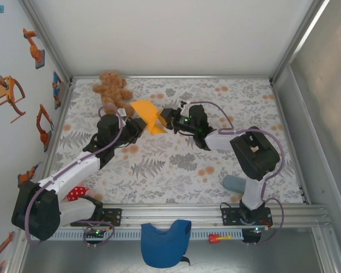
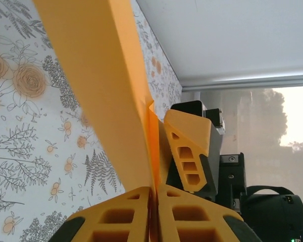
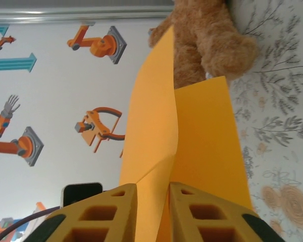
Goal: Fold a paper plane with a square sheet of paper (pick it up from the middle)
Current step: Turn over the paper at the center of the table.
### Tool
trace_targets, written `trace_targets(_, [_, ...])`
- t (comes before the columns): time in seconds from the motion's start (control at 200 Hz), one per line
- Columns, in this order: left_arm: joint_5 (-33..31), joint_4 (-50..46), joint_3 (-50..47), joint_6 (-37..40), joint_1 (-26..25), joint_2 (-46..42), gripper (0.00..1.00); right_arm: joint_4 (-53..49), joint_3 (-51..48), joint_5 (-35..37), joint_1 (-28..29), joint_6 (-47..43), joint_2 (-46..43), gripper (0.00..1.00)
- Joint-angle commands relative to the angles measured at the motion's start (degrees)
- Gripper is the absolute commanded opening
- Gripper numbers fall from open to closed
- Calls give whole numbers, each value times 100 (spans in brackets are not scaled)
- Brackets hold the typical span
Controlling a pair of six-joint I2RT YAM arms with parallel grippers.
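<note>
Where the two arms meet over the far middle of the flowered table [image 1: 176,165], the orange paper [image 1: 148,115] is held up off the surface between them, just in front of the brown teddy bear [image 1: 112,88] that sits by the back wall. The sheet is no flat square here: it shows a crease, with one flap standing up and another slanting down toward the tabletop. The left gripper [image 1: 137,126] takes it from the near-left side. In the left wrist view this left gripper [image 2: 153,190] has its two orange fingertips pressed together with the thin edge of the paper [image 2: 101,91] clamped between them, and the sheet rises from there in a broad band. One finger [image 2: 189,151] of the other arm stands just beside the paper's edge in that same view. The right gripper [image 1: 166,118] comes in from the right side. Seen from its own wrist, the right gripper [image 3: 152,187] has its jaws a little parted, a clear gap between them, and the folded paper [image 3: 192,141] runs through that gap – straddled rather than pinched. Beyond the sheet there the teddy bear [image 3: 207,40] sits close behind its top edge. A blue cloth [image 1: 165,242] hangs over the near rail between the arm bases, well apart from the paper.
</note>
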Motion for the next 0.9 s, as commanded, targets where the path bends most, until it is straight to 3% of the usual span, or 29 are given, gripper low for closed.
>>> trace_targets(0.0, [-74, -234, 205, 241, -23, 22, 9, -511, -141, 263, -144, -685, -478, 30])
trace_targets(0.17, [-236, -988, 415, 725, 9, -23, 8, -1427, -350, 456, -419, -1399, -925, 40])
trace_targets(0.406, [-1048, -3790, 1706, 2531, -99, 310, 11, -4249, -143, 1497, -799, -3310, -2083, 42])
trace_targets(0.546, [-2095, -5424, 2669, 3383, -343, 926, 11, -5430, -46, 2478, -953, -4109, -2743, 42])
trace_targets(0.631, [-3061, -6235, 3291, 3671, -609, 1426, 10, -5731, -122, 2852, -1100, -4283, -3028, 42])
trace_targets(0.751, [-4544, -7177, 4175, 3747, -1054, 2250, 10, -5924, -297, 3133, -1309, -4345, -3332, 42])
trace_targets(0.891, [-5411, -7679, 4995, 3708, -1485, 3259, 9, -6024, -533, 3374, -1519, -4309, -3620, 41])
